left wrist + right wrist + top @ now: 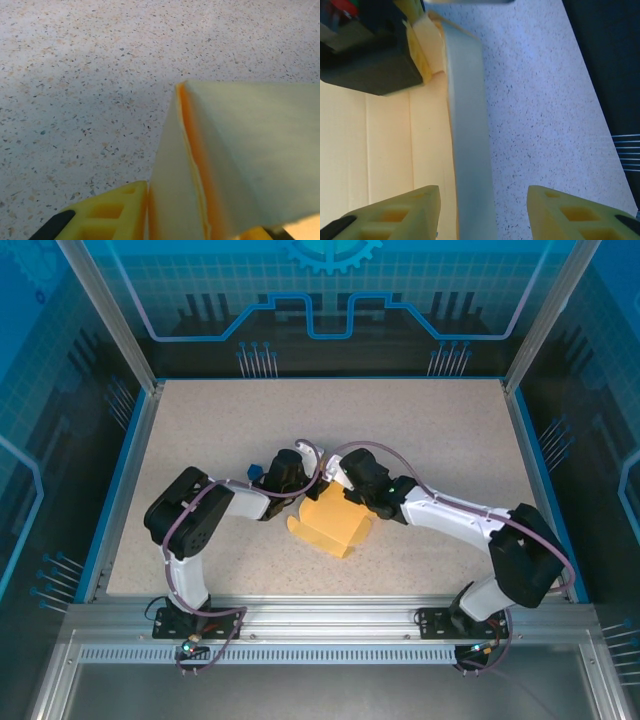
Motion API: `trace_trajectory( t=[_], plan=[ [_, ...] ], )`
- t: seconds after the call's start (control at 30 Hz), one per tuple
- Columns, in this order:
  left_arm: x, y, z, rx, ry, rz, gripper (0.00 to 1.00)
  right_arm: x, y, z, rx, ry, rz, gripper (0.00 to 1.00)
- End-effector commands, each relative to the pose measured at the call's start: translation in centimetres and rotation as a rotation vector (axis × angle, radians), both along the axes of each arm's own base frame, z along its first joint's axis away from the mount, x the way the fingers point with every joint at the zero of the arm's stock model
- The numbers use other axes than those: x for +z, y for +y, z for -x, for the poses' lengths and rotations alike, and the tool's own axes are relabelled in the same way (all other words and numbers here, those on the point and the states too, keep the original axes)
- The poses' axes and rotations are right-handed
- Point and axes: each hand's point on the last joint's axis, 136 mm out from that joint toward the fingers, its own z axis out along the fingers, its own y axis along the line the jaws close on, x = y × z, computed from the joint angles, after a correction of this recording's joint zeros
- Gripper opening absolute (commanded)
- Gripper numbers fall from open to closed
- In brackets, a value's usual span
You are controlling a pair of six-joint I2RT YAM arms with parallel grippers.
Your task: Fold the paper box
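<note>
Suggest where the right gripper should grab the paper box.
Take the upright side wall of the paper box, near its free end. It is thin, stands on edge and runs between the open fingers of the right gripper, so closing straight from there, one pad per face, looks best. The left gripper pinches the card at the far end.

**Paper box: part-folded, near mid-table**

The paper box (328, 523) rests on the speckled table (420, 430), slightly nearer the front edge than centre and skewed to the table's sides. It is thin card, pale yellow in the wrist views and more orange from above. It is partly erected. The base panel (380, 150) lies flat, with straight creases running along it. One long wall (467, 130) stands upright along the panel's edge. In the left wrist view a flap (240, 160) is doubled over, with a deeper orange gap at the fold.
</note>
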Motion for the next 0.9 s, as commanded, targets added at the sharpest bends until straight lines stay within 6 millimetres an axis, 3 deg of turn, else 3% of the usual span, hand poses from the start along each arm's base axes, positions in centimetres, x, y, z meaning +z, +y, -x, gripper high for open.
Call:
trace_trajectory(
  t=[0.0,0.5,0.7,0.87],
  plan=[
    [2.2,-0.9,0.0,-0.041,-0.043,0.016,0.24,0.4,-0.6,-1.2,-0.032,-0.014,0.030,0.47],
    [2.6,-1.0,-0.2,-0.020,-0.035,0.062,0.25,-1.0,-0.5,-0.7,-0.032,-0.012,0.080,0.11],
    [3.0,-1.1,-0.4,-0.016,-0.042,0.072,0.28,-1.5,-0.5,0.0,-0.037,0.006,0.084,0.06],
    [3.6,-1.2,-0.5,-0.022,-0.055,0.079,0.40,-1.5,-0.4,0.2,-0.037,0.006,0.084,0.05]
  ],
)
